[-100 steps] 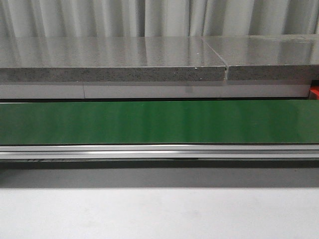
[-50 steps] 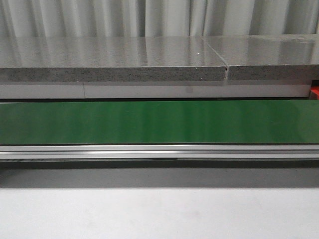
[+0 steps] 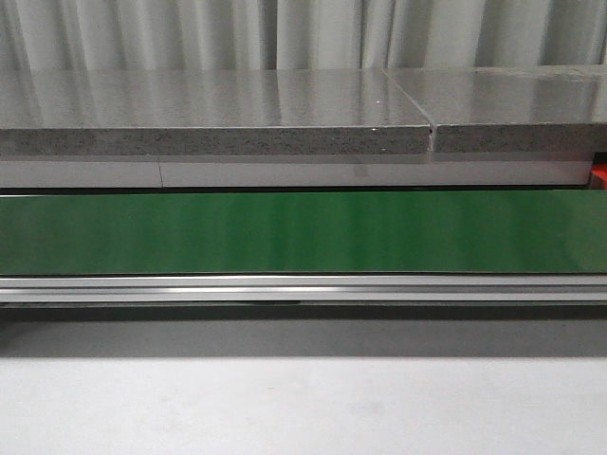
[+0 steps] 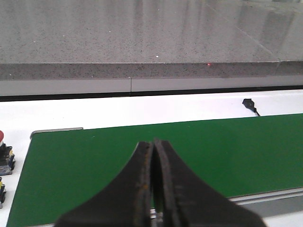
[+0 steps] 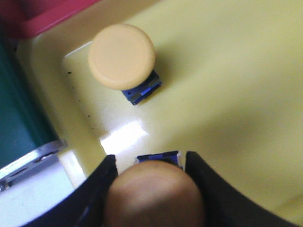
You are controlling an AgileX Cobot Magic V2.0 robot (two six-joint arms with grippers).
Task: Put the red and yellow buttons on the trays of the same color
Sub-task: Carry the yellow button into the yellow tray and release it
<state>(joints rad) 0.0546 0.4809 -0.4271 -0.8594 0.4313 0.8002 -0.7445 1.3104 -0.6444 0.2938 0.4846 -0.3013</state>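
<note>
In the right wrist view my right gripper (image 5: 150,158) is shut on a yellow button (image 5: 154,194), its two black fingers pressed against either side of the cap. The button's blue base (image 5: 158,156) hangs low over the yellow tray (image 5: 227,94). A second yellow button (image 5: 122,56) stands on that tray beyond it. A corner of the red tray (image 5: 42,16) shows past the yellow one. In the left wrist view my left gripper (image 4: 153,144) is shut and holds nothing, above the green belt (image 4: 94,161). A red button (image 4: 1,137) and a bit of a yellow one (image 4: 1,185) show beside the belt's end.
In the front view the green conveyor belt (image 3: 303,232) runs across the scene with its metal rail (image 3: 303,287) in front and a grey stone counter (image 3: 218,114) behind. A red edge (image 3: 599,175) peeks in at the far right. Neither arm shows there.
</note>
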